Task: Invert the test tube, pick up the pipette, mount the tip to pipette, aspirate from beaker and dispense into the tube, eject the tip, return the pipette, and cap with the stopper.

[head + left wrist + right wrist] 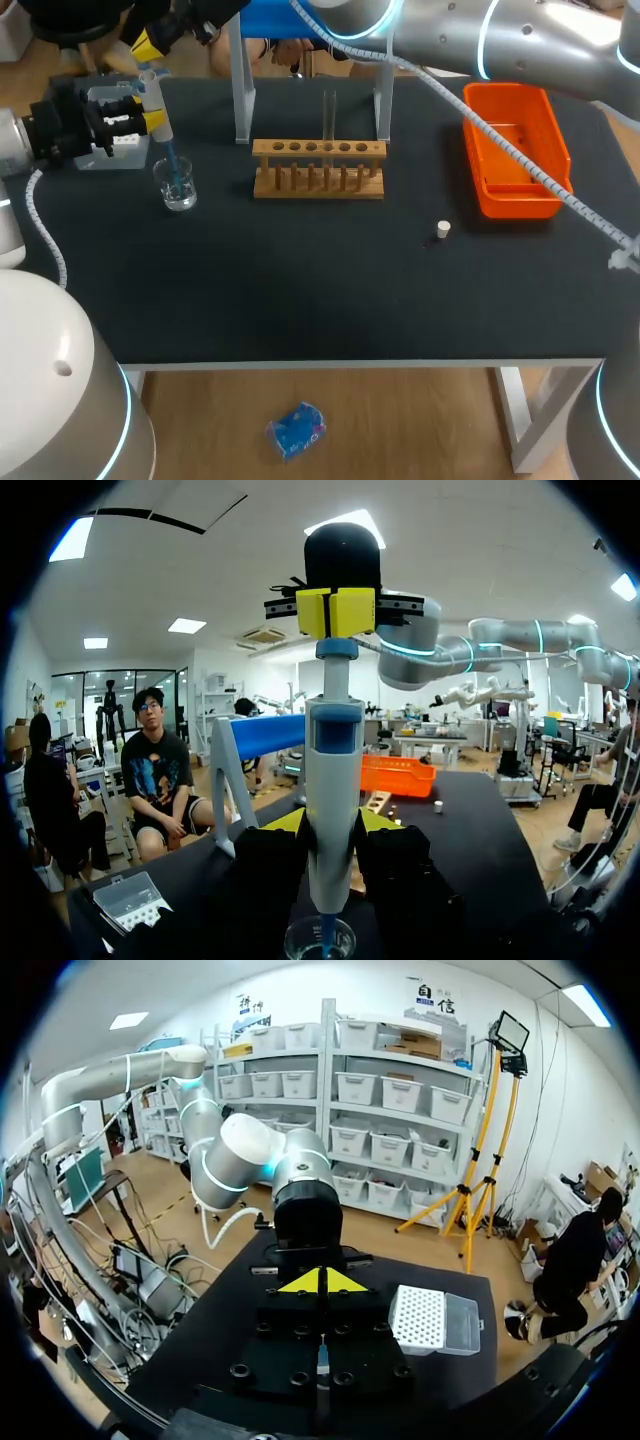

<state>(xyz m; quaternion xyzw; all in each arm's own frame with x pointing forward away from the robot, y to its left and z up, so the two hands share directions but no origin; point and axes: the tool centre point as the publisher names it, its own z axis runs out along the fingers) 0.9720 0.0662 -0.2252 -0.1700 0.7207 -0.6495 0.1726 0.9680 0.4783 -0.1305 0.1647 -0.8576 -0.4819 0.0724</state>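
left end effector (148, 110) grasping pipette (333, 780) | right end effector (337, 613) clenched above | beaker (177, 187) below, rack (318, 168) beside

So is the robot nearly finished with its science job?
Not yet, about halfway. Done: the test tube stands in the rack, and the pipette has its blue tip on. Now: the left gripper holds the pipette, tip in the beaker, with the right gripper on its top. Left: fill the tube, drop the tip, return the pipette, and fit the stopper lying on the table.
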